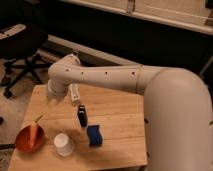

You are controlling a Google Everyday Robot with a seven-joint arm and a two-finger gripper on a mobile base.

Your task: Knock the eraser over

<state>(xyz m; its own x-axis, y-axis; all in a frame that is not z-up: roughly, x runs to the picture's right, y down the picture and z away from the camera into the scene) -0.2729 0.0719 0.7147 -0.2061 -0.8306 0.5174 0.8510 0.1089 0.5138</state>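
Dimly lit office space, with a black swivel chair [20, 55] in the upper left of the frame, is being shown behind a pale wooden desk [120, 112] at lower centre. The eraser [82, 116] is being shown standing on end near the middle of the desk, just above and left of a blue sponge [94, 135] and below a white tube [75, 93]. Its narrow, upright stance suggests a light sideways push would tip it. A white arm [125, 80] is being stretched in from the right. The tool [52, 96] is being held at centre left, over the desk's upper-left corner and apart from the eraser. Whether it is clenched or released cannot be told. A white cup [63, 144] and an orange bowl [30, 138] are being seen at lower left, probably outside any sweep toward the eraser.
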